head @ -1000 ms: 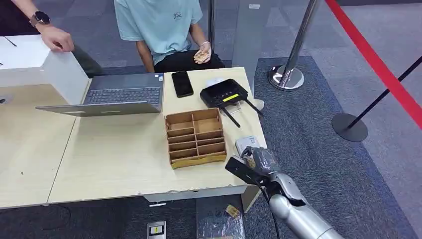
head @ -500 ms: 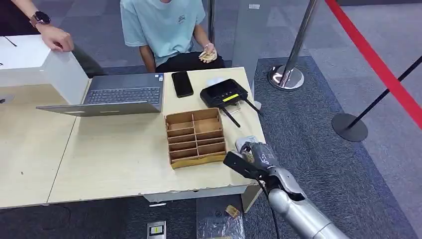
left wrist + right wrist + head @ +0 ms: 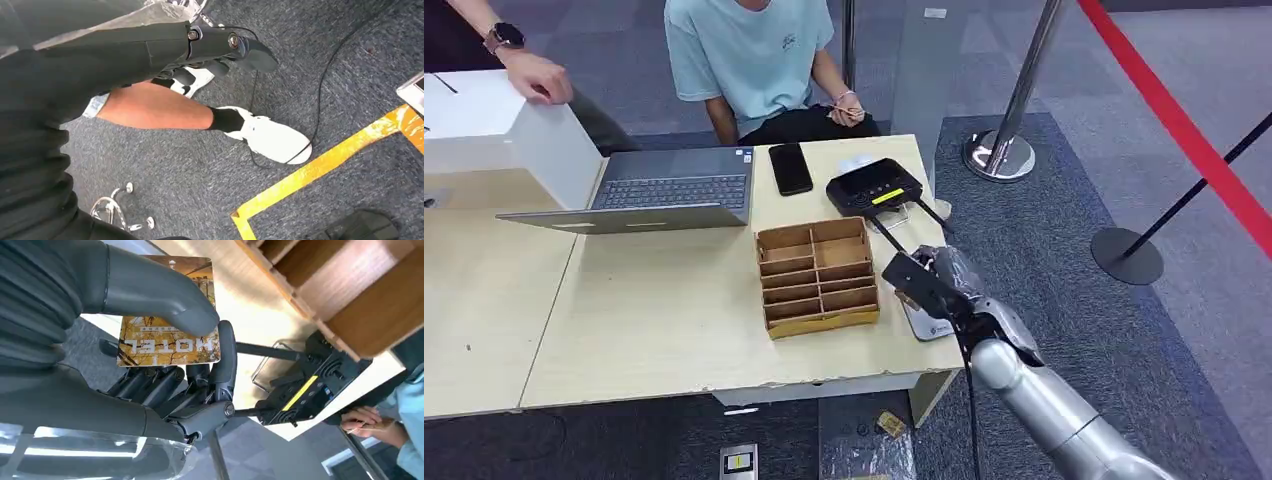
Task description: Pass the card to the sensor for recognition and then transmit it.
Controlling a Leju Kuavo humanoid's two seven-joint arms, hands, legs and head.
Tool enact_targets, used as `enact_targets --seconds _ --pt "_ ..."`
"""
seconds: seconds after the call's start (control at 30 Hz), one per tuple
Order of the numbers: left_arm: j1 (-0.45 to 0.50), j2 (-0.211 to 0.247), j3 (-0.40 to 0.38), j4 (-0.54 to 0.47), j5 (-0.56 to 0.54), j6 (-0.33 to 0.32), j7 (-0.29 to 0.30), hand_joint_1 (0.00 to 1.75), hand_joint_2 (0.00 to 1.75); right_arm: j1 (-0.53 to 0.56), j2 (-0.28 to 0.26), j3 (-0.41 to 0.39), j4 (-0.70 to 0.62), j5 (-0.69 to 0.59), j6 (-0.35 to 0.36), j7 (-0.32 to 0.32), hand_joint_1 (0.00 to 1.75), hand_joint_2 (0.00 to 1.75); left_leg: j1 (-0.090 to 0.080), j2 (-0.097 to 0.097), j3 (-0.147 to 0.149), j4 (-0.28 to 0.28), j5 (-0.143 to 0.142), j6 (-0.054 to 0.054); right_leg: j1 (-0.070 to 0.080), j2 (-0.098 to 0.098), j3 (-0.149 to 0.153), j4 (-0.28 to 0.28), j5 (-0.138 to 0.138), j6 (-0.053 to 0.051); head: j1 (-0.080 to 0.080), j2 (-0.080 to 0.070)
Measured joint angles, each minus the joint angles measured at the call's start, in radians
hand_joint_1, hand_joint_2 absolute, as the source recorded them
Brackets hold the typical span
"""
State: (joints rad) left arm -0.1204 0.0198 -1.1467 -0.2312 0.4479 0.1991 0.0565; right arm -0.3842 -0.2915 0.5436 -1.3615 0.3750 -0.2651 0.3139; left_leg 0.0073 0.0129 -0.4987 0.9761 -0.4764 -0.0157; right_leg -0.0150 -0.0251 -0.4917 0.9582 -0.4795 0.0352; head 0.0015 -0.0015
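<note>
The right hand [image 3: 936, 282] is gripping the card [image 3: 170, 315], a hotel key card printed with an autumn scene and the word HOTEL. In the right wrist view the thumb [image 3: 150, 287] is pressing on the card's face while the darker fingers [image 3: 222, 365] are curling in behind it. In the head view the hand is hovering above the right end of the bench [image 3: 664, 330], between the wooden compartment box [image 3: 817, 276] and the bench's right edge. A flat grey pad [image 3: 927, 322] is lying on the bench just beneath the hand. The black remote controller [image 3: 875, 188], marked with a yellow strip and fitted with thin black antennas, is sitting on the bench beyond the hand, near the far right corner.

The left hand [image 3: 220, 47] is hanging beside the robot above grey carpet, holding nothing, with its fingers open.

A laptop [image 3: 659, 190] and a phone [image 3: 790, 168] are lying on the bench. A person in a light blue shirt [image 3: 754, 50] is sitting behind the bench.
</note>
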Motion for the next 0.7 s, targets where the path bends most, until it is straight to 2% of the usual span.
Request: enact_targets --seconds 0.5,0.7 --pt "0.0 0.0 0.0 0.0 0.005 0.002 0.0 0.0 1.75 -0.003 -0.025 -0.011 0.029 -0.002 -0.023 -0.01 1.75 1.75 0.0 0.0 0.0 0.0 0.0 0.0 0.0 0.0 0.0 0.0 0.0 0.0 0.0 0.0" --pt "0.0 0.0 0.0 0.0 0.006 0.003 0.002 0.0 1.75 0.007 -0.034 -0.024 0.082 -0.042 -0.067 -0.051 1.75 1.75 0.0 0.0 0.0 0.0 0.0 0.0 0.0 0.0 0.0 0.0 0.0 0.0 0.0 0.0"
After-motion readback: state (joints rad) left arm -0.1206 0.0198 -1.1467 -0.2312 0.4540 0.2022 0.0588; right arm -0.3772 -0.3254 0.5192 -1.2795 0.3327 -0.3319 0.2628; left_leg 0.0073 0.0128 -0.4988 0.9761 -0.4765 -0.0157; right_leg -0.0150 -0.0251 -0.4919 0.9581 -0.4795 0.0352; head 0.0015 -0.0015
